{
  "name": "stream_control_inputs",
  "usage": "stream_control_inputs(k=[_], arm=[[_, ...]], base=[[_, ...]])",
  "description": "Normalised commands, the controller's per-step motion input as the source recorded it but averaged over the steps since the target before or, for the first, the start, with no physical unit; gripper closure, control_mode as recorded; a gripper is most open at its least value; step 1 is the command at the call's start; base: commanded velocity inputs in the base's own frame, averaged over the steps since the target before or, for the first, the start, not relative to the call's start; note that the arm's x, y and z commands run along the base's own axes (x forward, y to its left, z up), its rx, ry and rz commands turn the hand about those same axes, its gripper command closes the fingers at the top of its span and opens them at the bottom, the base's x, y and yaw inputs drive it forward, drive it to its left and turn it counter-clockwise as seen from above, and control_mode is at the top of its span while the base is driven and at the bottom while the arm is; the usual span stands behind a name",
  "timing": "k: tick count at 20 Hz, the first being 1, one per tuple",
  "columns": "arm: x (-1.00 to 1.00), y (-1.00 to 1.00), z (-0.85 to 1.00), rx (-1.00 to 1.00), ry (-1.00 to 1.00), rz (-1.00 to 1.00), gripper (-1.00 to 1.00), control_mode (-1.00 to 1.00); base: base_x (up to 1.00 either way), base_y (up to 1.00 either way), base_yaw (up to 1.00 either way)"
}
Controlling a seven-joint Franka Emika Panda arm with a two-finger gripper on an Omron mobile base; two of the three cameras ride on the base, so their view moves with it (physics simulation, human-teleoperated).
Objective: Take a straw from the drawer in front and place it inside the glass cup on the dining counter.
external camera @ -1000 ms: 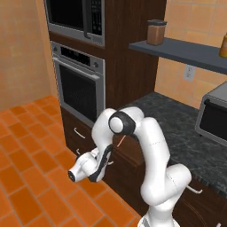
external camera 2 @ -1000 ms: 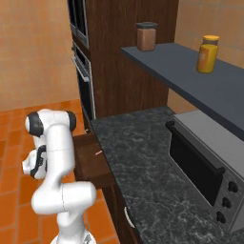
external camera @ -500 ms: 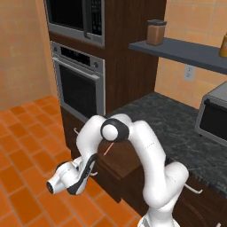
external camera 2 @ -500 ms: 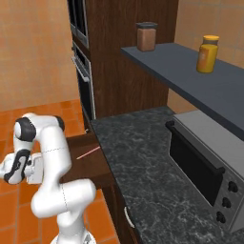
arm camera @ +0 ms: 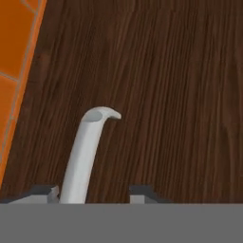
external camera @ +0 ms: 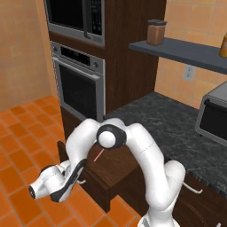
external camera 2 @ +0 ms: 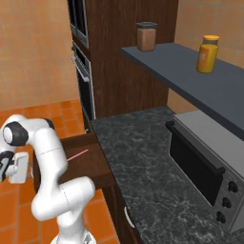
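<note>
The dark brown drawer [external camera: 113, 169] stands pulled out from under the granite counter. The red-and-white straw [external camera: 98, 154] lies flat inside it, also seen from the other side as the straw [external camera 2: 77, 155] in the drawer [external camera 2: 93, 162]. My gripper [external camera: 79, 174] is low at the drawer's front. In the hand view the curved silver handle [arm camera: 88, 142] runs between my fingertips, close to the left one, against the wooden drawer front [arm camera: 166, 95]. My gripper [arm camera: 95, 192] is open, with its jaws wider than the handle. The glass cup and the dining counter are out of view.
A built-in oven [external camera: 80, 88] and microwave [external camera: 75, 13] fill the tall cabinet behind the drawer. A toaster oven [external camera 2: 200, 162] sits on the dark granite counter [external camera: 173, 128]. Jars stand on the shelf [external camera 2: 190, 71]. Orange tile floor [external camera: 22, 146] lies to the left.
My hand has drawn back from the cabinet and the drawer has slid out with it, uncovering the straw. The jaws have widened off the handle.
</note>
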Motion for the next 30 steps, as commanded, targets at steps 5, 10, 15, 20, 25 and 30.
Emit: stream_control_inputs(k=[5, 10, 15, 20, 25, 30], arm=[[-0.32, 0.01, 1.00, 0.31, 0.22, 0.00, -1.00, -1.00], [-0.36, 0.16, 0.98, 0.35, 0.31, 0.00, -1.00, -1.00], [-0.49, -0.09, 1.00, 0.24, 0.03, 0.00, -1.00, -1.00], [-0.11, -0.86, 1.00, 0.14, 0.01, -0.03, -1.00, -1.00], [0.26, -1.00, 0.79, 0.15, 0.14, -0.06, -1.00, -1.00], [0.80, -0.87, -0.25, 0.11, 0.37, -0.01, -1.00, -1.00]], base=[[0.00, 0.00, 0.00], [0.00, 0.00, 0.00], [0.00, 0.00, 0.00], [0.00, 0.00, 0.00], [0.00, 0.00, 0.00], [0.00, 0.00, 0.00]])
